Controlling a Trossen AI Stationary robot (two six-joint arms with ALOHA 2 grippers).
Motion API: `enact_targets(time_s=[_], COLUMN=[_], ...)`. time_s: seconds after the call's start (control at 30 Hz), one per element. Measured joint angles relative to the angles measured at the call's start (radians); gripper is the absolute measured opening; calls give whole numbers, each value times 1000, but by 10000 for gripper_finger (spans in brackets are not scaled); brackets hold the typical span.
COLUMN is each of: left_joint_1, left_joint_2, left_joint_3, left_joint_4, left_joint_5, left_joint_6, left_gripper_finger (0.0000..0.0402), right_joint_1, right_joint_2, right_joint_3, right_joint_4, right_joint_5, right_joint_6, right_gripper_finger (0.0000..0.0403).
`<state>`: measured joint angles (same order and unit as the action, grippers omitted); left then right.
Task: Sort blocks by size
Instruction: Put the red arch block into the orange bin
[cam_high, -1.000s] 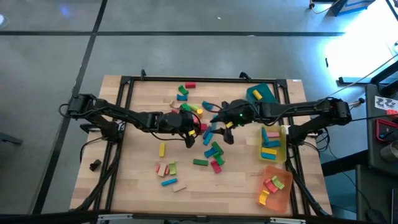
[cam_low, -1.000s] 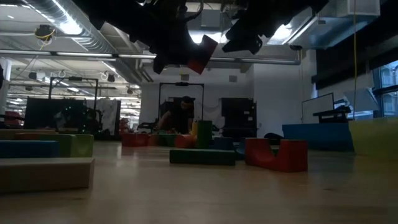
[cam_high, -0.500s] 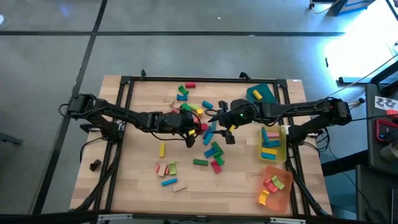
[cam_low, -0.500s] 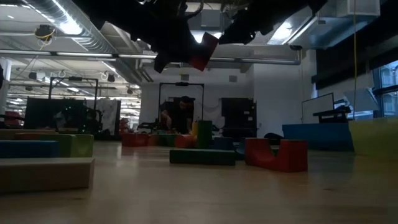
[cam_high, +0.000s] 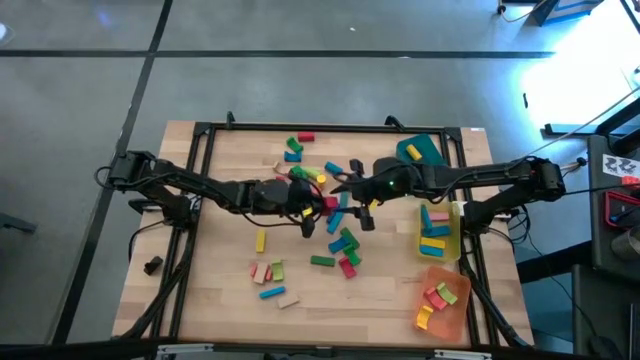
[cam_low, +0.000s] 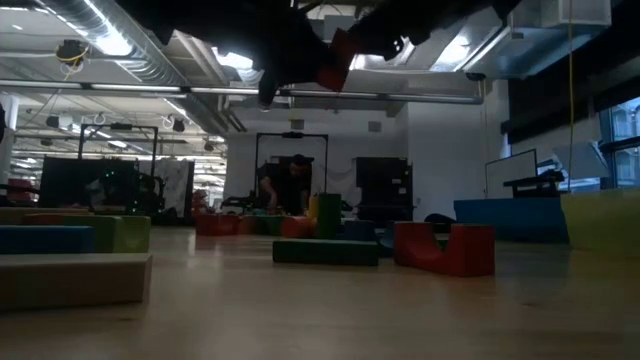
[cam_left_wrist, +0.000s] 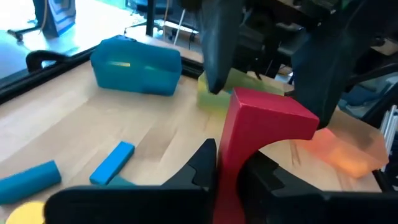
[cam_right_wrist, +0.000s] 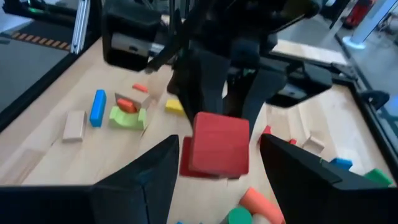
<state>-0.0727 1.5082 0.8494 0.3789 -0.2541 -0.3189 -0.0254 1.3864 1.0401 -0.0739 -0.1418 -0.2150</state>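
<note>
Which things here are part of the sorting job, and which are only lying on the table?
Part of the job:
red block held in the shut left gripper
loose blocks on the table
open right gripper
teal tray, yellow tray, orange tray

Only lying about:
small dark lump

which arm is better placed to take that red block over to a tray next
Right, probably. The left gripper is shut on the red block above mid-table, while the open right gripper faces it and sits nearer the trays, which stand on that arm's side.
</note>
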Motion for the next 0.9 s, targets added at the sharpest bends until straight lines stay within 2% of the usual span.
enact_targets(time_s=[0.37, 0.77, 0.9], left_joint_1=[-21, -27, -31], left_joint_2=[1, 1, 1], left_joint_3=[0, 0, 0], left_joint_4=[79, 42, 42], left_joint_5=[-1, -1, -1], left_joint_6=[58, 65, 67], left_gripper_finger=[33, 40, 41], right_joint_1=[0, 0, 0], right_joint_2=[26, 42, 42], right_joint_3=[2, 1, 1], right_joint_4=[34, 73, 69], right_joint_5=[-3, -31, -43], right_joint_6=[0, 0, 0], right_gripper_finger=[228, 227, 210])
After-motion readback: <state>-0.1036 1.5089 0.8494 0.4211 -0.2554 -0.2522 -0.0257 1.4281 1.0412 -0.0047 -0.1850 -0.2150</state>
